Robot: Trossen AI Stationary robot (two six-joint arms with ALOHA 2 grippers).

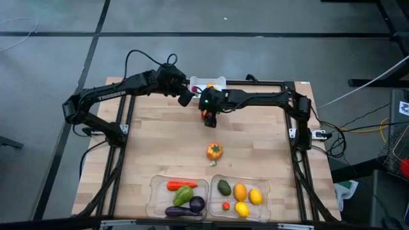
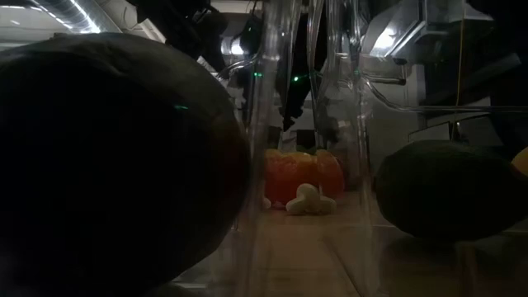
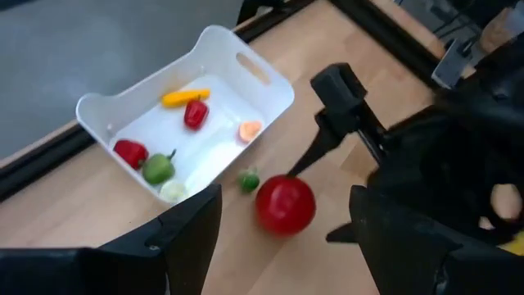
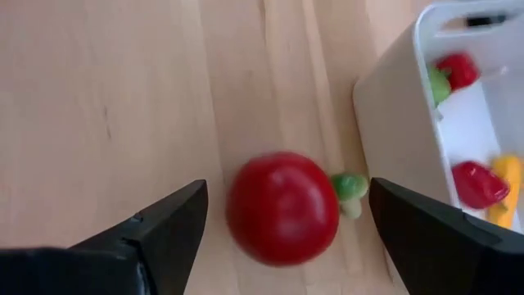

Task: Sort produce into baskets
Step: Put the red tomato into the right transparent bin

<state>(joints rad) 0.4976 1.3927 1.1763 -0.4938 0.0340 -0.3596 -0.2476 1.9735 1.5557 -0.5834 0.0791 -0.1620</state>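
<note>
Right gripper [image 4: 282, 238] hangs with jaws spread wide on either side of the red apple [image 4: 282, 208], which sits on the desk [image 4: 106, 98] beside the white bin [image 4: 393, 123]. Left gripper [image 3: 282, 238] hovers nearby, released, holding nothing.

Red apple [image 4: 282, 209] on table beside white bin [image 4: 391, 115] — baskets [image 1: 177, 197] part-filled.

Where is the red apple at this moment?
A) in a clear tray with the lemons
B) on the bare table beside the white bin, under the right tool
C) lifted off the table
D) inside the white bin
B: the red apple lies on the wood beside the white bin, between the open fingers of the right tool.
</note>
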